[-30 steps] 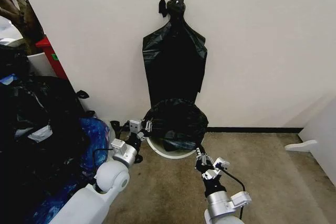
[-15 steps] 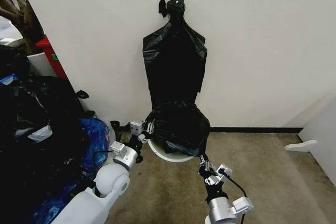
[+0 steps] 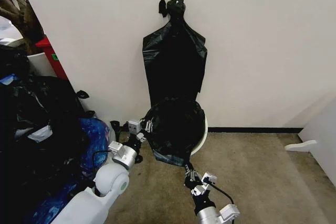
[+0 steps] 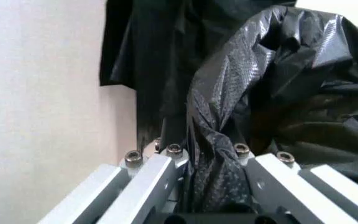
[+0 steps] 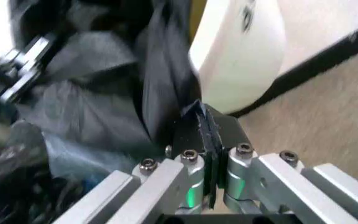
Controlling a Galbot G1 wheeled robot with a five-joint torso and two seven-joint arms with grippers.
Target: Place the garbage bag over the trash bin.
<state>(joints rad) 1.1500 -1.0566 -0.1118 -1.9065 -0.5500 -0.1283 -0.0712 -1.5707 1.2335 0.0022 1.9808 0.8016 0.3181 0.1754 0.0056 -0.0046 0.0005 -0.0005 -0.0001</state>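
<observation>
Against the white wall (image 3: 262,51), below the flat black bags (image 3: 175,56) hanging from a hook, the trash bin (image 3: 200,136) is tipped toward the robot, mouth forward. The garbage bag (image 3: 176,127) drapes over the bin's opening; a cream sliver of rim shows at the right. Left gripper (image 3: 145,126) at the bag's left edge, fingers pinching a gathered fold of plastic. Right gripper (image 3: 190,173) low over the carpet (image 3: 262,182), pads pressed together on the bag's bottom edge. Heap of stuffed black bags (image 3: 37,129) to the left.
</observation>
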